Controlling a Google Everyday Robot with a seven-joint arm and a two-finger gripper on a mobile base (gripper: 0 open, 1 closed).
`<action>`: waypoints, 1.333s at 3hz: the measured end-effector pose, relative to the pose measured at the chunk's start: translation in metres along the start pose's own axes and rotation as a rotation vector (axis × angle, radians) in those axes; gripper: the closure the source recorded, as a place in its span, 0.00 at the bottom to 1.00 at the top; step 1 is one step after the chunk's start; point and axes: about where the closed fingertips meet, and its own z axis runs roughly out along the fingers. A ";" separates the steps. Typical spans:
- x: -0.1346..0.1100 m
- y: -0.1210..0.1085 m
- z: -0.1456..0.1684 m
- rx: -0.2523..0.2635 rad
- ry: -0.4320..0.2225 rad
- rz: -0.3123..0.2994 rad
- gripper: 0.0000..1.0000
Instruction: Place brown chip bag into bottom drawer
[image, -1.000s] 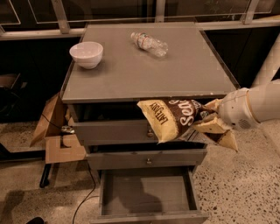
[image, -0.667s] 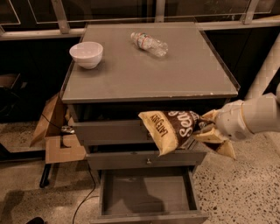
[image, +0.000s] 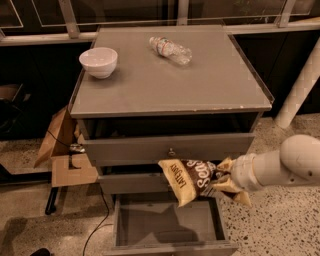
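- Speckled stone floor (image: 280, 225), dark room, grey three-drawer cabinet with a flat worktop (image: 165, 95) under a window rail.
- Nearest the camera: the bottom drawer (image: 165, 222) is pulled right out, below the jaws and a bit to their left. Its grey floor is bare and carries the bag's shadow.
- Change: the gripper (image: 226, 179) and the white arm (image: 280, 167) have dropped over the last second. They were level with the top drawer (image: 170, 149) and are now level with the middle drawer front (image: 130, 182).
- What that means: this reads as the lowering leg, with the bag over the opening and not yet inside. What's left is more descent, probably a small shift left, then release.
- Jaws are clamped on the right end of the brown chip bag (image: 192, 179), with the tan end crumpled between them.
- From the jaws the bag runs out to the left, roughly level, its free end sagging down towards the drawer. It hangs in the air and doesn't look to be touching the drawer.
- Risk, my call: the bag overhangs the middle drawer front, so the free end could snag on the way down.
- Further back, above the jaws: a white bowl (image: 98, 61) up and far left on the worktop, a clear bottle (image: 170, 49) lying up and left.
- Well left of the jaws, on the floor: a cardboard box (image: 65, 160) beside the cabinet.
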 end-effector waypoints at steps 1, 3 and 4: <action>0.041 0.014 0.049 -0.031 -0.008 0.008 1.00; 0.085 0.035 0.092 -0.091 0.029 0.038 1.00; 0.098 0.035 0.107 -0.076 0.029 0.027 1.00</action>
